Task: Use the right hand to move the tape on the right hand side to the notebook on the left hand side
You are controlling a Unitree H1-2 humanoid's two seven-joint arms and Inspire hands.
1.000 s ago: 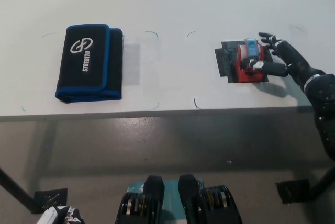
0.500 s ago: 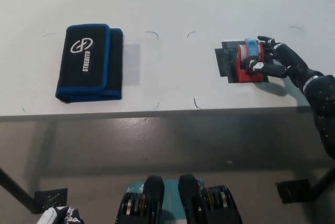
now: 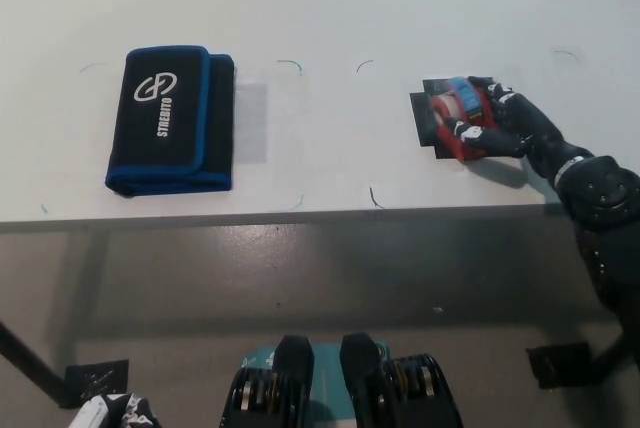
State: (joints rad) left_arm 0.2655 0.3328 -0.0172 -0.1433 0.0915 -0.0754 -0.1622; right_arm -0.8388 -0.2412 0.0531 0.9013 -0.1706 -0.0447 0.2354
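While gripped by right hand (image 3: 500, 126), tape (image 3: 458, 120) tilted; notebook (image 3: 170, 118) apart

Tape (image 3: 458, 114) now tilted in right robot hand (image 3: 500, 124)

Layout on the tabletop (image 3: 330, 8): the notebook (image 3: 170, 120) lies toward the left end, near the front edge, and the tape (image 3: 461, 118) lies well apart from it toward the right end, at about the same depth from that edge. The tape sits on a flat pad (image 3: 427, 123), which projects from under its left side, and the right hand (image 3: 505, 125) is closed on the tape from the right, its arm leading back off the front right of the tabletop. The left hand (image 3: 115, 412) lies off the tabletop altogether, below its front edge at the lower left of the view.
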